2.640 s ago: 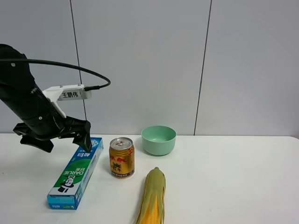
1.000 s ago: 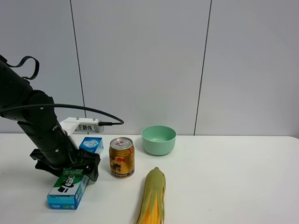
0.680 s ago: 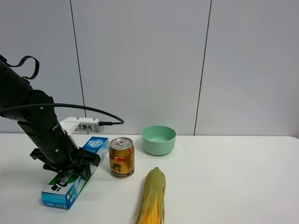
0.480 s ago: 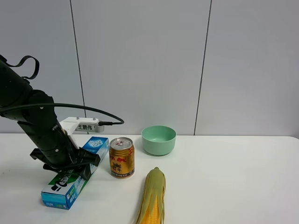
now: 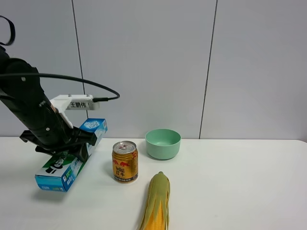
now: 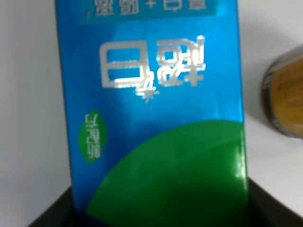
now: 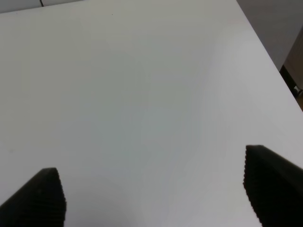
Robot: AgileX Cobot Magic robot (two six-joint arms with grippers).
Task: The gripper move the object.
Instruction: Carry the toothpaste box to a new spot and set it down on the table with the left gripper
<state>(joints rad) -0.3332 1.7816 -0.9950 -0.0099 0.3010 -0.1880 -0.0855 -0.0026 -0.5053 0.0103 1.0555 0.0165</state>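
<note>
The green, white and blue DARLIE toothpaste box is held clear of the white table, tilted with its far end higher. My left gripper is shut on its middle. The box fills the left wrist view, between the black finger bases at the bottom. My right gripper is open over bare table; its two black fingertips stand wide apart. The right arm does not show in the exterior view.
A gold can stands right of the box, its edge also in the left wrist view. A mint green bowl sits behind it. A corn cob lies near the front edge. The right table edge runs beside my right gripper.
My left gripper closed on the toothpaste box, then lifted it off the table, up and to the left. The can, bowl and corn have not moved.
</note>
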